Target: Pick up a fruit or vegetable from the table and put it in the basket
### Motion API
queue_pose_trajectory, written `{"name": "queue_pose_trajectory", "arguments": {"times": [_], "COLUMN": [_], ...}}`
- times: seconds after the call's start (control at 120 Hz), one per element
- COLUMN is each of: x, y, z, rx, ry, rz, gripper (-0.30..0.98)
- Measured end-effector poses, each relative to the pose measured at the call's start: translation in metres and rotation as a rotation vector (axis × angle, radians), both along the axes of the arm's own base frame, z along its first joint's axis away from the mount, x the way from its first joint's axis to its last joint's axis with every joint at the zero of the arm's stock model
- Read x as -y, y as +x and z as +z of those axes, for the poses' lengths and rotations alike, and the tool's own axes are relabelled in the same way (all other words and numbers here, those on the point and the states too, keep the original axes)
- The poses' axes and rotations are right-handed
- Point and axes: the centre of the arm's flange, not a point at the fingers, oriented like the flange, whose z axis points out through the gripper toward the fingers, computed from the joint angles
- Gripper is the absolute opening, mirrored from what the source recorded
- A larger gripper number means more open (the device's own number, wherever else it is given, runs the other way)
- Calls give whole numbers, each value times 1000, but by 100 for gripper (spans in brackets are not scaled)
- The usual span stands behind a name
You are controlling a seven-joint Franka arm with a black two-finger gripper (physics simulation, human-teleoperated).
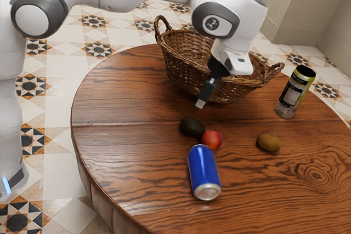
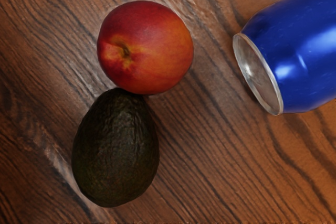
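Likely pick: avocado (image 1: 192, 127), exterior view's centre, below and slightly left of the pincer (image 1: 201, 103), long axis slanting down-right toward adjacent nectarine (image 1: 212, 140). Can't tell whether pincer's open or closed.

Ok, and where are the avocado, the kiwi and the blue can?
Avocado (image 2: 116, 150): wrist view, middle of its dark skin.
Kiwi (image 1: 269, 143): exterior view, centre.
Blue can (image 1: 203, 169): exterior view, blue side.

There is a gap between nectarine (image 2: 149, 48) and can (image 2: 299, 51), none toward avocado (image 2: 116, 150)
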Motion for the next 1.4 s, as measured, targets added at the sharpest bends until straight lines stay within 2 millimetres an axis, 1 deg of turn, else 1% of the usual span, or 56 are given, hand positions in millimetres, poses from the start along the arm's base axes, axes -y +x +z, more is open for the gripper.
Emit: {"name": "queue_pose_trajectory", "arguments": {"times": [0.108,0.175,0.367,0.458,0.55,0.617,0.725,0.875,1.017,1.25,1.4], "x": [-4,-7,-12,-20,-25,-23,-20,-28,-33,-29,-32], "y": [-3,-4,-5,-16,-21,-20,-18,-21,-18,-9,-10], "z": [-25,-35,-57,-59,-69,-75,-78,-92,-93,-94,-108], "rx": [-34,-48,-68,-69,-85,-74,-48,-54,-36,22,14], "ry": [5,3,-1,19,39,44,48,58,68,56,46], "rz": [-4,-4,-7,3,1,-14,-42,-59,-76,-116,-124], "gripper": [69,68,69,69,69,69,69,69,69,69,69]}}
